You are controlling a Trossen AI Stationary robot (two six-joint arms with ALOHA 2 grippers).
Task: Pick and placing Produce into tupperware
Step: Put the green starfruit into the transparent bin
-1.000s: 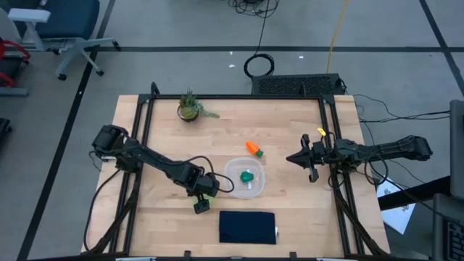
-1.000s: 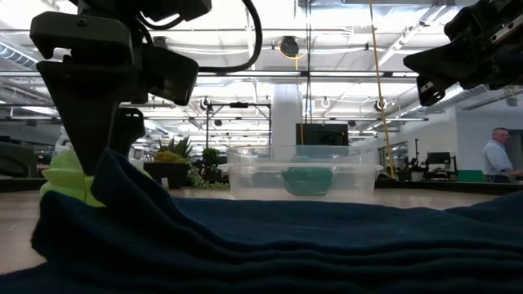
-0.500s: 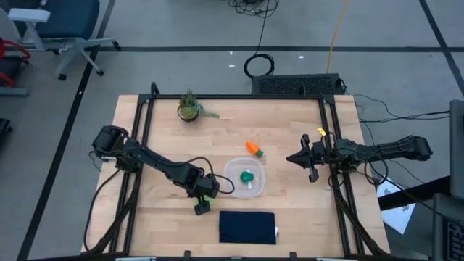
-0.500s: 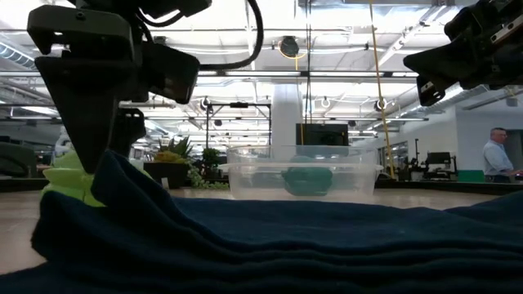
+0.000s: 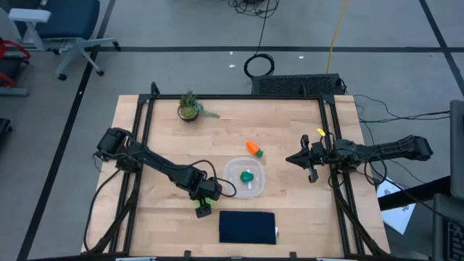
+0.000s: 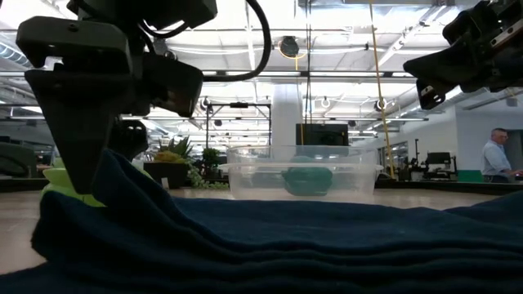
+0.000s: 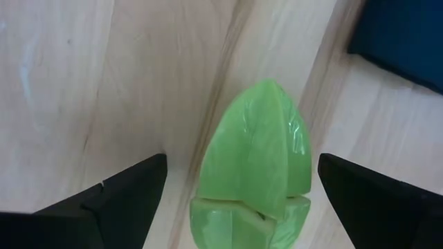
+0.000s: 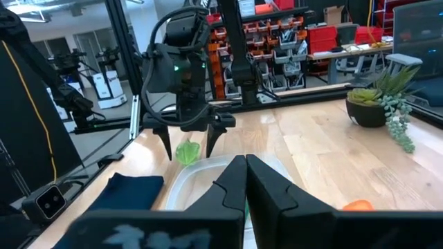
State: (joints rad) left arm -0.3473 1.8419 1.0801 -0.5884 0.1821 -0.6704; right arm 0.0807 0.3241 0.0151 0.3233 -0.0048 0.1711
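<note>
The thick, rounded light-green leafy piece (image 7: 256,166) lies on the wooden table just left of the navy pad. My left gripper (image 5: 203,209) points down over it, open, one finger on each side (image 8: 187,142), touching nothing. In the low view the leafy piece (image 6: 61,181) shows beside the left gripper (image 6: 82,139). The clear tupperware (image 5: 244,178) stands at the table's middle with the dark green lump (image 5: 248,175) inside. The orange carrot (image 5: 254,148) lies on the table beyond it. My right gripper (image 5: 290,159) hovers shut near the right edge.
The dark navy pad (image 5: 247,226) lies near the table's near edge, right of the left gripper. A potted spiky plant (image 5: 190,107) stands at the far left. Black frame rails run along both sides. A person (image 6: 496,155) stands far off in the room.
My left gripper has sunk a little and edged toward the near edge, staying open with its fingers either side of the leafy piece. The leafy piece has stayed where it was.
</note>
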